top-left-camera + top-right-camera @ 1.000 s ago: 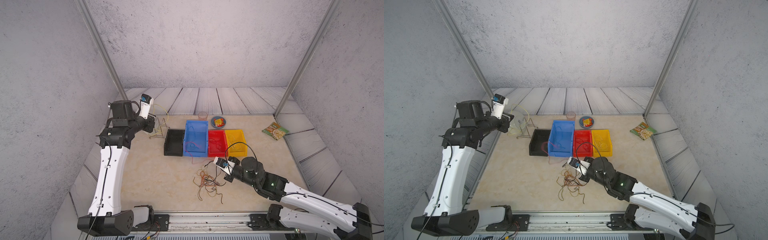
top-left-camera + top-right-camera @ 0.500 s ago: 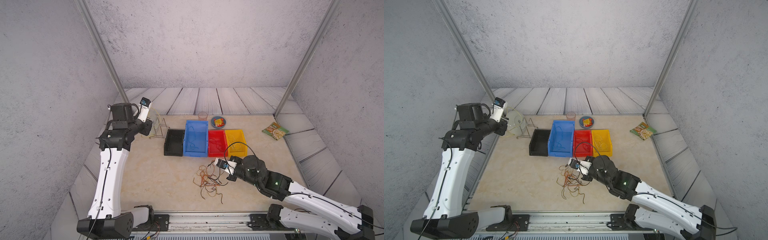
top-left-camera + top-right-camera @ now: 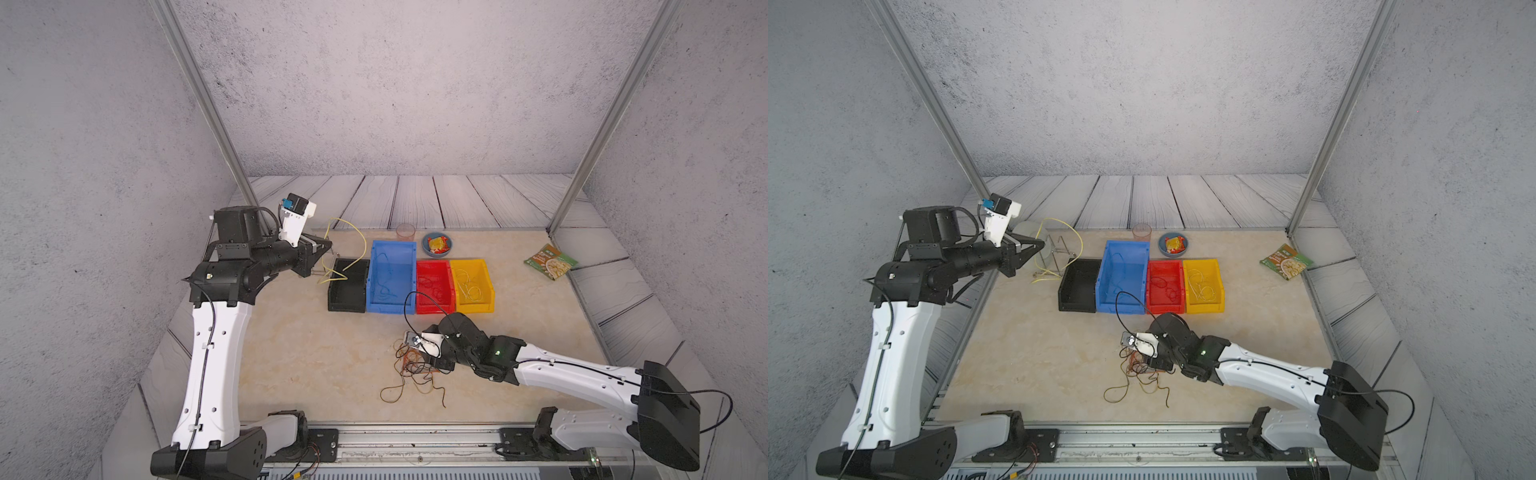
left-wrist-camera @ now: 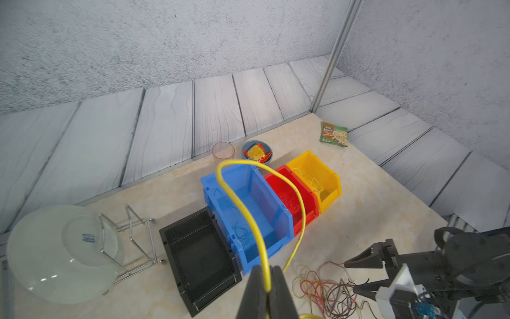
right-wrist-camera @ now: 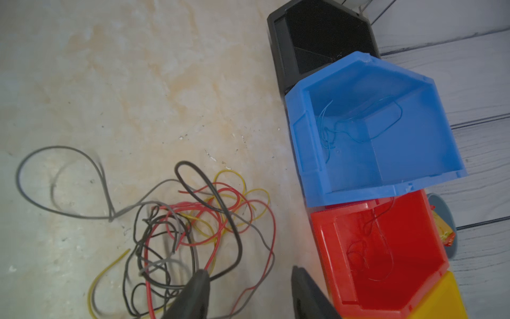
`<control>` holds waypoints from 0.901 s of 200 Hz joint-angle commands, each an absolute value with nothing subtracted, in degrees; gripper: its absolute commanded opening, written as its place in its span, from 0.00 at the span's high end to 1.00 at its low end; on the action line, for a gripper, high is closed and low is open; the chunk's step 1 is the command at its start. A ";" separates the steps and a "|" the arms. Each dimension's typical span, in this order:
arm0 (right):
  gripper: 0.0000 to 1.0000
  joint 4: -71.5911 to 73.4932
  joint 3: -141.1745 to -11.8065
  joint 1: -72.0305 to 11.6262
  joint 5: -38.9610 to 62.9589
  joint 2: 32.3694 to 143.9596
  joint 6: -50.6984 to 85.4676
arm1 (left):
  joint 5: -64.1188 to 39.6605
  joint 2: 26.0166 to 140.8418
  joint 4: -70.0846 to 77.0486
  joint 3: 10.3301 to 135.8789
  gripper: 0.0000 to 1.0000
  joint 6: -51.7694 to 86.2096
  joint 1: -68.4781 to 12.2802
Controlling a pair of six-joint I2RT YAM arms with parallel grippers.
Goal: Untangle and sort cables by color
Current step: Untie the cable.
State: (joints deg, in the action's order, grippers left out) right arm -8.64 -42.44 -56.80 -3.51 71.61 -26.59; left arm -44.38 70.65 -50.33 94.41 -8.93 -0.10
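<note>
Nearest the robot's base, a loose tangle of cables [image 5: 193, 226] lay on a smooth, marble-patterned table [image 3: 311, 353]. They were thin, floppy strands in black, red, yellow and grey, looped over one another. The right gripper [image 5: 249, 270] hovered just above the tangle. Its jaws had been pressed together a second earlier and now stood apart with nothing between them. One grey loop was blurred, as if it was still settling. That opening probably meant the gripper was getting ready to grasp a strand. Just beyond stood four rigid, glossy plastic bins touching in a row. The black bin [image 3: 1075, 305] showed no visible strand. The blue bin [image 3: 1106, 306], red bin [image 3: 1167, 309] and yellow bin [image 3: 1204, 308] each held a few strands of their own colour. Farther back, the left gripper [image 4: 266, 269] was raised above the table beside the black bin. Its jaws were clamped on a yellow cable [image 4: 241, 210] that arched up in a springy loop and appeared clear of the tangle. It had swung a little toward the bins, and the yellow bin at the far end of the row looked like its destination. Farthest away sat a clear cup [image 4: 223, 152], a grey bowl [image 4: 247, 147] holding a crinkled wrapper, a noodle packet [image 4: 332, 134], and a glass plate [image 4: 55, 248] leaning in a wire rack [image 4: 132, 237].
</note>
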 commanded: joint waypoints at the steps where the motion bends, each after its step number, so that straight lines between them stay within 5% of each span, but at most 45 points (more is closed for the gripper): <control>1: 0.35 -7.85 -43.37 -56.47 -1.36 67.26 -22.86 | -51.41 70.84 -48.57 93.35 1.00 -6.83 0.26; 71: 0.11 -16.72 -55.97 -56.19 -6.53 57.05 -19.26 | -68.06 72.26 -41.22 90.66 1.00 -3.22 0.00; 94: 0.10 -20.46 -62.07 -56.11 -3.10 58.21 -16.13 | -72.07 72.42 -42.27 89.91 1.00 -5.89 -0.73; 180: 0.03 -19.58 -75.62 -56.12 16.80 67.98 3.12 | -76.48 72.26 -77.84 91.93 1.00 -58.72 -6.45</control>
State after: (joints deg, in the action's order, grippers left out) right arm -20.32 -73.58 -56.23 9.69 64.99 -4.67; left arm -74.43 72.42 -63.72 90.61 -37.98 -4.84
